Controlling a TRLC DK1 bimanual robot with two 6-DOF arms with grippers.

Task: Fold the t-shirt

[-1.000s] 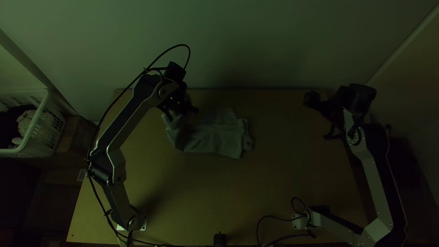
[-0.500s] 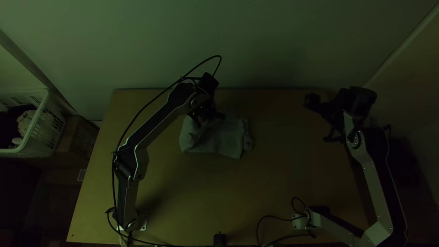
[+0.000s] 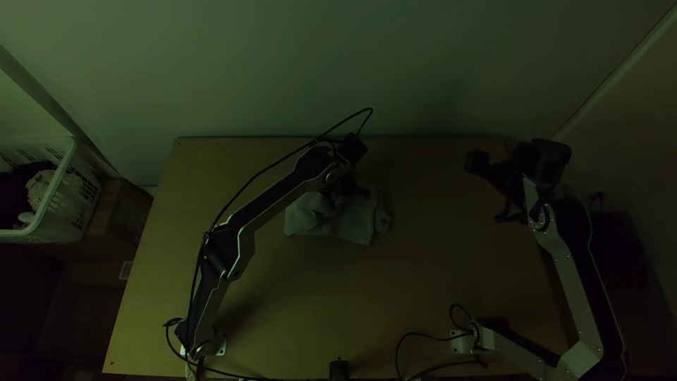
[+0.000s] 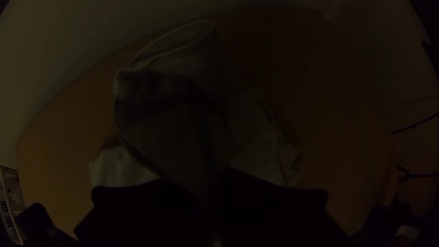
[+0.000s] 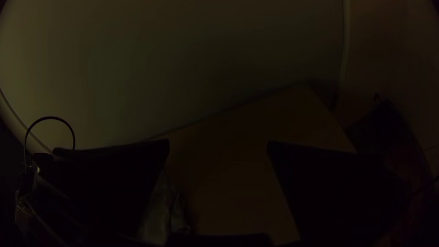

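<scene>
Gripping on the left: we see the left gripper point(image 3: 345, 197) clenched on the t-shirt point(image 3: 308, 220); in the left wrist view, cloth runs down into the narrow slot between its two dark pads.
Right jaws: we find the right gripper point(image 3: 492, 185) released, holding nothing; the right wrist view shows a broad gap between its fingers, with tabletop beyond.
T-shirt's place: we have it on the wooden table point(image 3: 282, 303), in the middle from left to right and nearer the back edge, under and around the left gripper.
T-shirt's lie: we make out a compact, layered bundle, rumpled at its right end; in the left wrist view a raised, rounded fold with an open, hemmed end leads to the fingers, over flatter cloth. We cannot tell which part of the garment is pinched.
Back edge: we see the wall point(image 3: 423, 70) just behind the table, near both grippers.
Right edge: the right arm point(image 3: 575, 282) is bent along it, its gripper well apart from the cloth.
Room between: we have a wide stretch of tabletop from the bundle to the right gripper, and a deeper one towards us.
Near edge: black cables point(image 3: 423, 335) loop beside the right arm's base.
Far left: a white basket point(image 3: 53, 229) stands beyond the table, holding cloth.
</scene>
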